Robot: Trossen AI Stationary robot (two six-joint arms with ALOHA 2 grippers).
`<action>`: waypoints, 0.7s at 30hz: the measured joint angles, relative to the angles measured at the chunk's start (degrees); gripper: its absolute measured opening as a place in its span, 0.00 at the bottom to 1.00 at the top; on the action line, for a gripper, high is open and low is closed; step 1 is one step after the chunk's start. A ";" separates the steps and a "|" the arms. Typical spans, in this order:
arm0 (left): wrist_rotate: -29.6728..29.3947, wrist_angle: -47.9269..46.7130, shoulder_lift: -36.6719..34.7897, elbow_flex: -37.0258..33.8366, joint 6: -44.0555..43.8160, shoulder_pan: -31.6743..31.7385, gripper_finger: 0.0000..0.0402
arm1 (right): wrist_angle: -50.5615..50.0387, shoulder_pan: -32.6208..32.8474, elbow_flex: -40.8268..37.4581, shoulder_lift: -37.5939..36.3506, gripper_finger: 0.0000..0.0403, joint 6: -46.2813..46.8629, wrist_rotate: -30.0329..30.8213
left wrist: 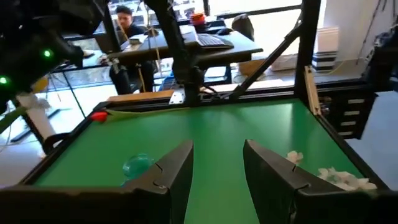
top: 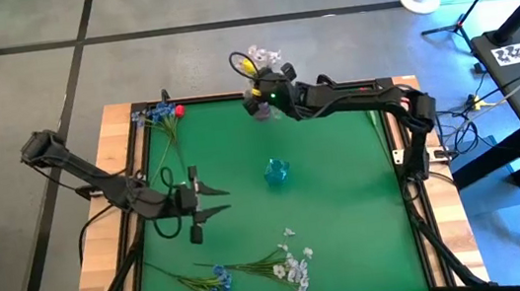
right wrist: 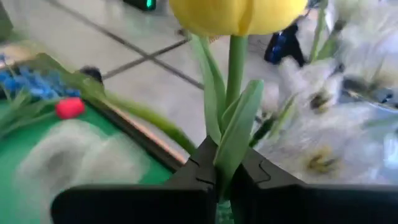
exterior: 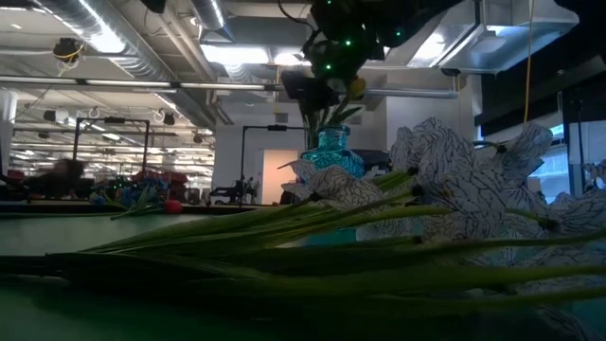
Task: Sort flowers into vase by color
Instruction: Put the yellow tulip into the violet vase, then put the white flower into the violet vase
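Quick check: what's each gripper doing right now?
Left gripper: open, empty, over the mat.
Right gripper: shut on the yellow tulip stem, at the table's far edge.

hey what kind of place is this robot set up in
Probably a robotics lab or open workshop. Beyond the green table a person sits at a desk with a keyboard, and exposed ducts run along an industrial ceiling.

So the yellow tulip is up off the mat, stem pinched in the right gripper over the far edge, with a white spray beside it there. The blue glass vase stands upright mid-mat. A red bud and blue blooms lie at the far left corner. Near edge: more blue blooms and white sprays, lying flat, stems pointing left.
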 joint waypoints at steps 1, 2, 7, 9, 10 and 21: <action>-0.86 -1.61 -0.51 0.26 -0.06 0.00 0.34 | 0.36 -0.10 0.05 0.22 0.05 -0.06 -0.54; -1.73 -2.95 -0.81 0.65 -0.51 -0.02 0.34 | -0.17 -0.22 0.15 0.26 0.05 -0.04 -1.96; -3.82 -10.45 -3.07 3.49 -4.51 0.27 0.34 | -4.08 -0.57 0.10 -0.38 0.14 -0.50 -3.92; -4.44 -15.85 -3.93 5.27 -7.21 0.56 0.34 | -5.82 -0.55 0.59 -1.56 0.22 -0.82 -3.89; -4.67 -18.37 -4.27 6.57 -8.56 0.80 0.34 | -7.35 -0.57 1.17 -2.53 0.26 -0.85 -4.21; 3.20 -36.43 -2.39 16.14 -16.37 9.68 0.34 | -26.89 -0.55 9.07 -8.15 0.62 -0.92 -9.83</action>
